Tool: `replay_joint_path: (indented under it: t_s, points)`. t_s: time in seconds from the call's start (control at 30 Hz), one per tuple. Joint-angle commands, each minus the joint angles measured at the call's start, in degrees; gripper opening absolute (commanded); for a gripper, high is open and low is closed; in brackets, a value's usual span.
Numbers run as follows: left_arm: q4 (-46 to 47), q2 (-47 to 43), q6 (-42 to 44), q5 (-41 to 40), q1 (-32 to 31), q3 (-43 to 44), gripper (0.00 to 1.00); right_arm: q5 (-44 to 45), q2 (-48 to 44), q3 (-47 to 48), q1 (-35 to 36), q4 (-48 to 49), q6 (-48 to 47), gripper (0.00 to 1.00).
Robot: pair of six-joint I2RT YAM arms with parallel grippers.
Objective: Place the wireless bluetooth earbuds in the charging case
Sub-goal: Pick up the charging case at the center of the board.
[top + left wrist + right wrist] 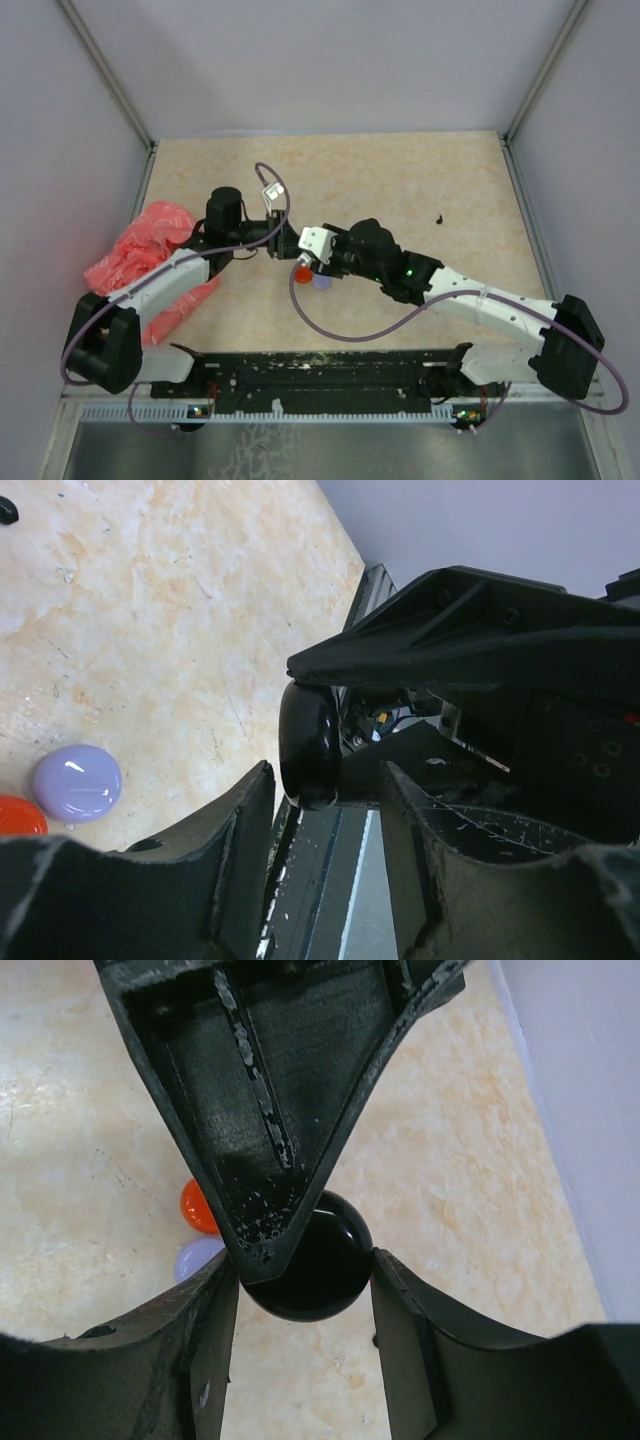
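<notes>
Jaws are too small to read from above: your left gripper point(283, 240) and right gripper point(300, 254) meet mid-table, above a red disc point(303, 272) and a lilac disc point(322, 282). The tiny black earbud point(440, 218) lies well apart on the table.

Left wrist: your left jaws stand apart, with the black disc point(308, 745) edge-on between them, not pinched.

Right wrist: your right jaws are clamped on that black disc point(320, 1275), likely the charging case, holding it up so the other gripper can reach it.
</notes>
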Motion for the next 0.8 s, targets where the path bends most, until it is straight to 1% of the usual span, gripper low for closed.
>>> replay_joint_path:
  t_s: [0.0, 0.13, 0.17, 0.23, 0.33, 0.47, 0.53, 0.63, 0.77]
  points:
    - [3.1, 1.1, -0.8, 2.0, 0.0, 0.8, 0.49, 1.7, 0.8, 2.6, 1.5, 4.3, -2.1, 0.47]
    - [3.8, 1.7, -0.8, 2.3, -0.1, 0.8, 0.42, 2.4, 1.5, 2.8, 2.2, 4.3, -3.0, 0.47]
    - [4.0, 1.9, -0.7, 2.6, 0.0, 0.7, 0.38, 2.5, 1.5, 2.8, 2.3, 4.3, -3.0, 0.47]
    - [4.3, 2.1, -0.3, 3.2, 0.0, 0.8, 0.27, 2.3, 1.5, 3.0, 2.3, 3.9, -2.7, 0.48]
    - [4.4, 1.7, 1.5, 3.8, 0.1, 0.6, 0.14, 1.9, 1.5, 4.1, 2.3, 1.9, -1.4, 0.54]
    - [3.1, -0.4, 5.9, 2.3, 0.1, 0.4, 0.03, 1.2, 1.5, 6.4, 2.3, -2.3, 0.3, 0.61]
    - [1.5, -2.1, 8.8, 0.3, 0.2, 0.5, 0.01, 0.7, 1.2, 7.3, 2.3, -4.6, 1.1, 0.66]
    - [-1.3, -4.8, 13.6, -3.7, 0.2, 0.2, 0.00, -0.5, 0.3, 8.4, 2.2, -7.6, 1.9, 0.71]
    - [-1.7, -9.0, 19.0, -7.6, 0.2, -1.8, 0.00, -6.3, -2.7, 9.2, -0.6, -9.5, 5.0, 0.71]
